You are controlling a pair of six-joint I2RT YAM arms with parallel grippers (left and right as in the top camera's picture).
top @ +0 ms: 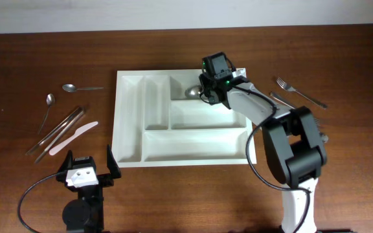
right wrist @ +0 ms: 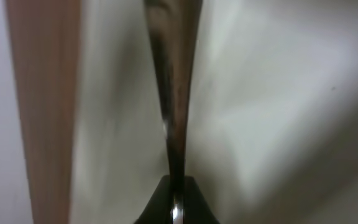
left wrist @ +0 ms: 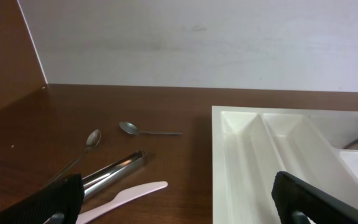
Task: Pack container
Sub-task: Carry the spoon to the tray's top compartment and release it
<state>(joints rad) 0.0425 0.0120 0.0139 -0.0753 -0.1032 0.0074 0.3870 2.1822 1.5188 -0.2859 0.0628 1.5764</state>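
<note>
Smooth white plastic container (top: pixel 129 123) — shiny metal spoon (top: pixel 192 92) — polished wood table (top: pixel 31 52)

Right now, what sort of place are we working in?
Probably a robot test bench rather than a real kitchen: a wooden table against a plain white wall, with a white cutlery tray and loose spoons and forks lying around it.

Spoon (top: pixel 192 92) in tray (top: pixel 193 144); knife (top: pixel 73 136) left of tray, fork (top: pixel 301 92) right.
</note>
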